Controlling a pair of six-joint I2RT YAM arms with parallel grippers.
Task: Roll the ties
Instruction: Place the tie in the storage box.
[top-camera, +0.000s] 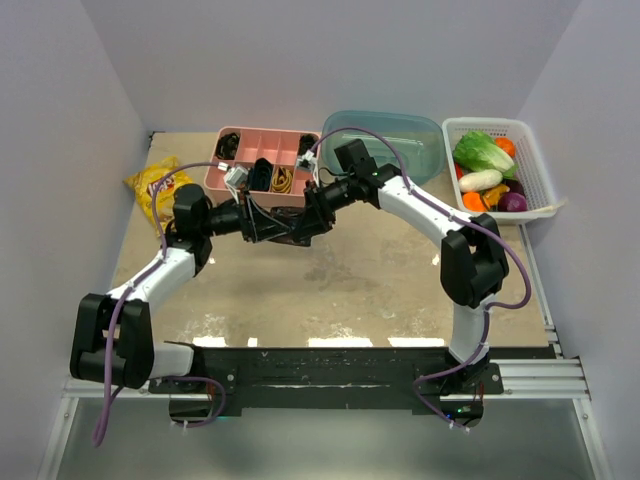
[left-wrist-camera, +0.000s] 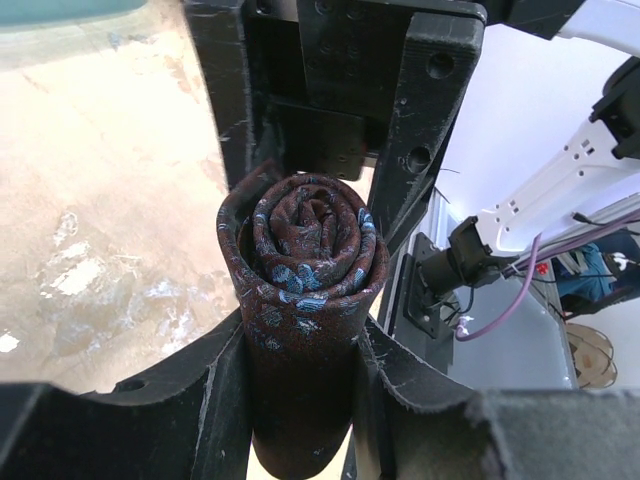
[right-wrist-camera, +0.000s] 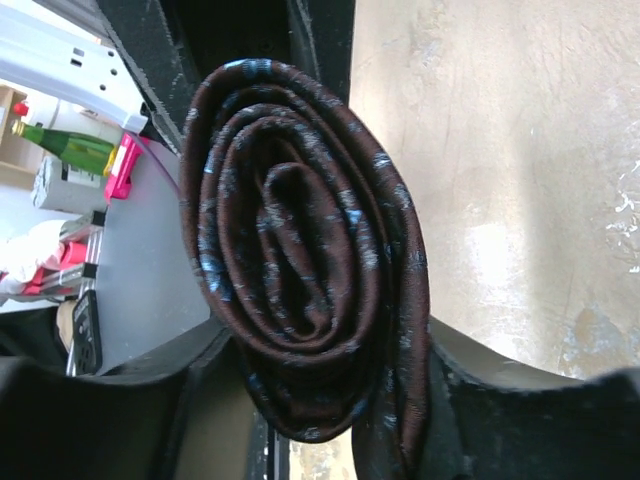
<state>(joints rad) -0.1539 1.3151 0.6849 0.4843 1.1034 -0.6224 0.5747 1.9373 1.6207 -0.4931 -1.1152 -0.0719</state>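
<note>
The tie is rolled into a dark brown-maroon coil with faint blue specks. My two grippers meet at mid-table in front of the pink tray and hold the coil between them from opposite sides. In the left wrist view the coil (left-wrist-camera: 300, 240) sits between my left gripper's (left-wrist-camera: 300, 350) fingers, spiral end facing the camera. In the right wrist view the coil (right-wrist-camera: 300, 260) fills my right gripper (right-wrist-camera: 320, 400), a loose outer layer hanging on its right. In the top view the left gripper (top-camera: 264, 220) and right gripper (top-camera: 312, 212) hide most of the tie.
A pink divided tray (top-camera: 262, 160) with small items stands just behind the grippers. A yellow snack bag (top-camera: 150, 190) lies at the far left. A teal tub (top-camera: 392, 145) and a white basket (top-camera: 540, 190) of vegetables stand at the back right.
</note>
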